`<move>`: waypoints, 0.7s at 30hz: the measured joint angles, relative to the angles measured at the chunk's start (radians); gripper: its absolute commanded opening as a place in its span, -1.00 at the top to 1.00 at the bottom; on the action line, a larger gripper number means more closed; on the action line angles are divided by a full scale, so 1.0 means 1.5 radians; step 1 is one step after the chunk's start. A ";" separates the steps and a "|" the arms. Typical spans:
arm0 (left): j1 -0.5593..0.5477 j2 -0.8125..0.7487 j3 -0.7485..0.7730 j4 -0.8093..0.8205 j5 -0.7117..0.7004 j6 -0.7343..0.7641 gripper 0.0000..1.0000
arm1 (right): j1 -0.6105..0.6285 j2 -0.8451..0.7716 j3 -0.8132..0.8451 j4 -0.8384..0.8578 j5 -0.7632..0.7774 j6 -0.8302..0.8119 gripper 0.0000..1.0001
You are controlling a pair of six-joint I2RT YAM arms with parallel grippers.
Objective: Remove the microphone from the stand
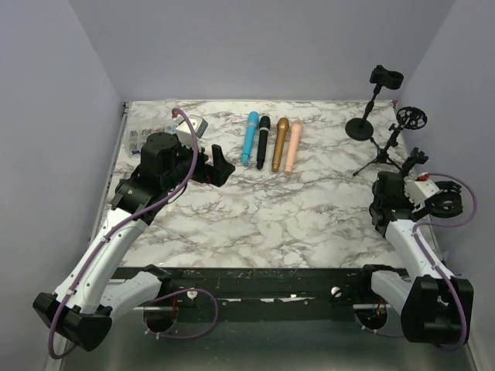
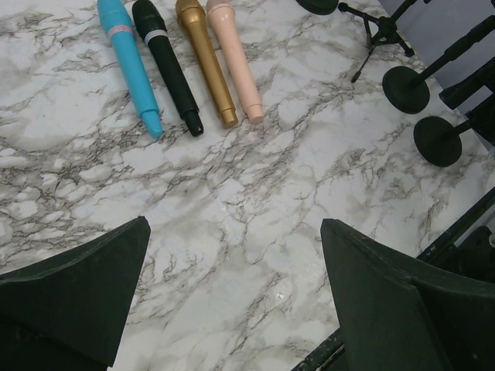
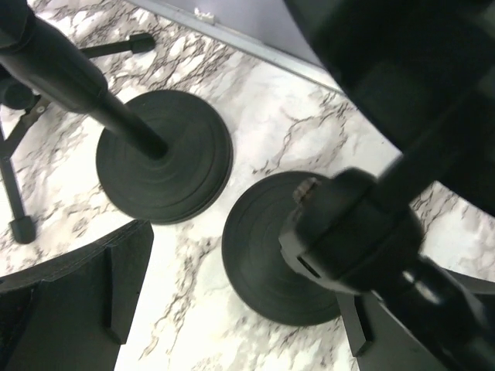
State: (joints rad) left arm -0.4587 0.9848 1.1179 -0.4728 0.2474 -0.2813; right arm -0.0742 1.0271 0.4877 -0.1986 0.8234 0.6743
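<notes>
Four microphones lie side by side on the marble table: blue (image 1: pixel 249 137), black (image 1: pixel 263 141), gold (image 1: pixel 280 143) and pink (image 1: pixel 293 144). They also show in the left wrist view, with the blue one (image 2: pixel 130 66) leftmost. Four black stands are at the back right: a round-base stand (image 1: pixel 370 108) with a clip, a tripod stand (image 1: pixel 393 143) with a ring mount, a third stand (image 1: pixel 418 158), and a fourth stand. I see no microphone in any holder. My right gripper (image 1: pixel 398 179) is open around the third stand's black joint (image 3: pixel 352 232), above its round base (image 3: pixel 271 259). My left gripper (image 1: pixel 220 166) is open and empty.
A second round base (image 3: pixel 162 154) sits just left of the one under my right gripper. A tripod leg (image 3: pixel 15 193) is at the far left of that view. Papers lie at the back left. Walls close in on three sides.
</notes>
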 measured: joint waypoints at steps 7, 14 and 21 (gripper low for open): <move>0.000 0.000 0.000 0.000 0.001 0.000 -0.89 | 0.000 -0.058 0.003 -0.087 -0.041 0.087 -1.00; 0.000 0.000 0.000 0.000 0.006 -0.001 -0.90 | 0.000 -0.051 0.059 -0.214 -0.043 0.177 -1.00; 0.000 0.000 0.000 0.000 0.007 -0.002 -0.90 | 0.000 -0.070 0.104 -0.329 -0.092 0.231 -1.00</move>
State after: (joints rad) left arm -0.4587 0.9848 1.1179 -0.4728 0.2584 -0.2844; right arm -0.0742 0.9218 0.6441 -0.6918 0.6853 1.0210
